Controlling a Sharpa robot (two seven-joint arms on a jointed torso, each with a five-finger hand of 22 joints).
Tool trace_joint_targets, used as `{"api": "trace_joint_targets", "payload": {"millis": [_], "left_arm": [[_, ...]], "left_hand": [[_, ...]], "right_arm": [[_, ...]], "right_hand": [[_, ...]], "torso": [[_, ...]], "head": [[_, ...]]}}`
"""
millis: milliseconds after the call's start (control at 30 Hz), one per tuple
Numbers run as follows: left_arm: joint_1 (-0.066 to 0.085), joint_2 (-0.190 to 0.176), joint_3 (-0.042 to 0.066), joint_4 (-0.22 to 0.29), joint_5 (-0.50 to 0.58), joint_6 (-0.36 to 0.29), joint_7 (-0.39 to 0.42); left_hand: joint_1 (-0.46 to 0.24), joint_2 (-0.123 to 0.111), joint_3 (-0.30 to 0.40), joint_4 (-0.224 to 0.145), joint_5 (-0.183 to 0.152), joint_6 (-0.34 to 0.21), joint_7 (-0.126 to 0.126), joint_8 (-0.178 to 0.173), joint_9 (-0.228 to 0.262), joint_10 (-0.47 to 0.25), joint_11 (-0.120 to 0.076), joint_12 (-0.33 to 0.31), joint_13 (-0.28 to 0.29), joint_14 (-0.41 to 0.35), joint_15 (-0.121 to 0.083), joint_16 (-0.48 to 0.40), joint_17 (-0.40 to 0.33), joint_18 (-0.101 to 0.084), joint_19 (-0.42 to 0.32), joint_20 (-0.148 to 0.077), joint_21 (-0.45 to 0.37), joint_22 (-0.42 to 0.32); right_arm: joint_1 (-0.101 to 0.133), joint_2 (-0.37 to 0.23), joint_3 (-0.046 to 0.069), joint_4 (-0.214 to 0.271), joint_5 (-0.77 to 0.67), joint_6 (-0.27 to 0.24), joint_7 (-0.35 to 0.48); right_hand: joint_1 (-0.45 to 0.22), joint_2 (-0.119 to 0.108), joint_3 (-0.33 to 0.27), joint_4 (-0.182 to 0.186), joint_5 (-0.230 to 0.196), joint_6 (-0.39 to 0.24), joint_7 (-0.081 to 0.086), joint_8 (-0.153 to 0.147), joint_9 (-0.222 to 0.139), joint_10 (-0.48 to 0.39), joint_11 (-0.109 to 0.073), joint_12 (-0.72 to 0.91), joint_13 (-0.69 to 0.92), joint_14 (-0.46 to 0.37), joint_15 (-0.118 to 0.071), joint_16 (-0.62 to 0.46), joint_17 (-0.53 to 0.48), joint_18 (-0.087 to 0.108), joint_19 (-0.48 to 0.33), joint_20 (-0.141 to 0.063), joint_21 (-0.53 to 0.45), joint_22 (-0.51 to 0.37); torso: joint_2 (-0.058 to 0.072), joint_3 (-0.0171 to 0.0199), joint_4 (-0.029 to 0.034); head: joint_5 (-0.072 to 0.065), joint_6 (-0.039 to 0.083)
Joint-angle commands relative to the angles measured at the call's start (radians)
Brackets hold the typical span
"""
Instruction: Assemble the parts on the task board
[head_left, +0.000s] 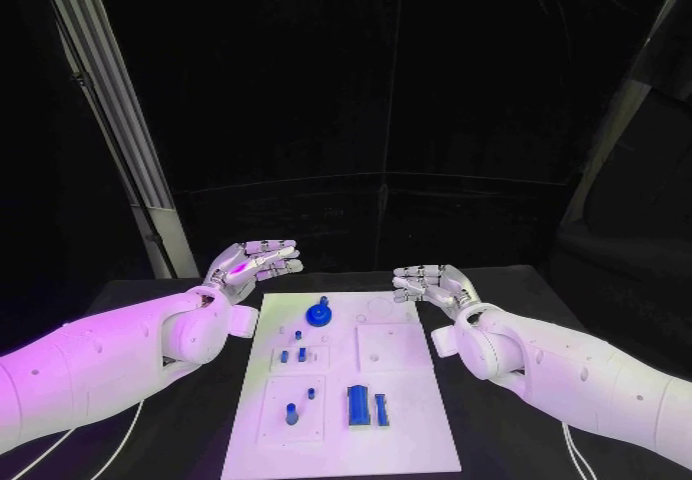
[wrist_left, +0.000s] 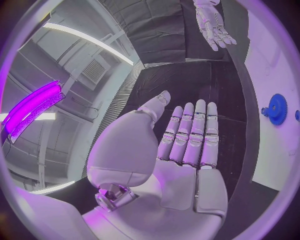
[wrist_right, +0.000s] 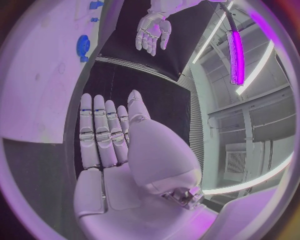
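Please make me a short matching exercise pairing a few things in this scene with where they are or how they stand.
Column one:
1. blue gear
2. left robot hand
3. right robot hand
4. task board

Column two:
A. white plate in the middle of the black table
B. open, beyond the board's far right corner
C. at the board's far end
D. open, beyond the board's far left corner

Pairs: 1-C, 2-D, 3-B, 4-A
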Motion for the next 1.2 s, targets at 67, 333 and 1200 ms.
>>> {"api": "trace_joint_targets", "payload": {"millis": [67,333,1200], "left_arm": [[-0.004,0.014,0.0,-0.017,0.009,-0.01,0.006],[-0.021,-0.001,0.022,0.027,-0.01,-0.075,0.003],[-0.182,-0.14,0.224,0.433,-0.183,-0.689,-0.024]], "left_hand": [[0.004,0.014,-0.016,-0.001,-0.005,0.012,-0.002,-0.012,-0.001,0.001,0.01,-0.023,0.001,0.003,0.013,-0.036,-0.001,0.016,-0.004,0.005,-0.012,-0.018],[-0.589,0.038,-0.124,0.095,-0.074,-0.431,-0.095,-0.111,-0.066,-0.457,-0.073,-0.085,-0.062,-0.431,-0.06,-0.143,-0.067,-0.066,-0.362,-0.122,-0.096,-0.126],[-1.036,0.038,-0.244,0.095,-0.155,-0.763,-0.203,-0.111,-0.066,-0.801,-0.167,-0.157,-0.062,-0.757,-0.144,-0.267,-0.067,-0.169,-0.63,-0.268,-0.192,-0.251]], "right_arm": [[0.004,0.021,0.003,-0.046,0.068,0.071,0.075],[0.026,-0.008,-0.029,0.038,0.058,-0.052,0.032],[0.171,-0.13,-0.204,0.424,0.306,-0.442,0.135]], "right_hand": [[-0.01,0.011,-0.005,-0.016,-0.008,0.007,0.001,-0.006,-0.013,0.009,0.001,-0.008,-0.01,-0.001,0.005,-0.005,-0.023,0.004,0.013,0.002,-0.025,-0.025],[-0.721,-0.052,0.127,-0.064,-0.131,-0.436,-0.084,-0.069,-0.138,-0.51,-0.065,-0.079,-0.073,-0.539,-0.103,-0.067,-0.119,-0.071,-0.453,-0.099,-0.116,-0.16],[-1.254,-0.128,0.278,-0.064,-0.131,-0.768,-0.184,-0.069,-0.138,-0.898,-0.142,-0.079,-0.073,-0.944,-0.103,-0.067,-0.119,-0.179,-0.801,-0.215,-0.223,-0.318]], "torso": [[-0.012,0.004,0.0048],[-0.013,0.0173,0.0032],[-0.021,0.0319,0.0056]], "head": [[0.004,0.011],[0.035,-0.01],[0.064,-0.023]]}}
